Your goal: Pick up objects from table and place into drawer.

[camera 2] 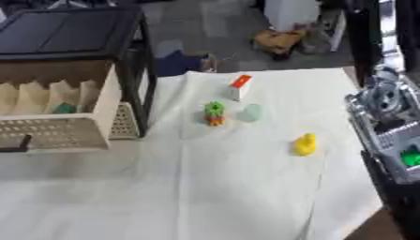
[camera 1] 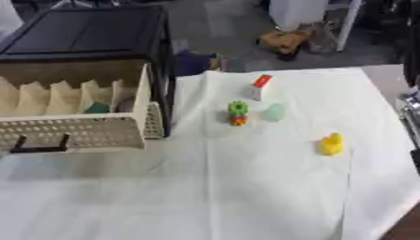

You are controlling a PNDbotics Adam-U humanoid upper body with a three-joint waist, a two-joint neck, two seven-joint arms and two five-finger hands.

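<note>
My right arm (camera 2: pixel 386 122) stands along the right edge, silver and black; my hands themselves are out of sight, so I cannot tell their state. On the white cloth (camera 1: pixel 213 187) lie a yellow duck (camera 1: pixel 331 144), a pale green egg (camera 1: pixel 274 112), a green and orange toy (camera 1: pixel 238 113) and a white box with a red top (camera 1: pixel 261 86). The drawer (camera 1: pixel 74 131) stands pulled open at left, a teal thing (camera 1: pixel 98 108) inside.

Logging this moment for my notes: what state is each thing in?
drawer: pulled open, a teal thing inside
yellow duck: upright on the cloth, untouched
green and orange toy: standing on the cloth
pale green object: on the cloth beside it
red and white block: standing, tilted
</note>
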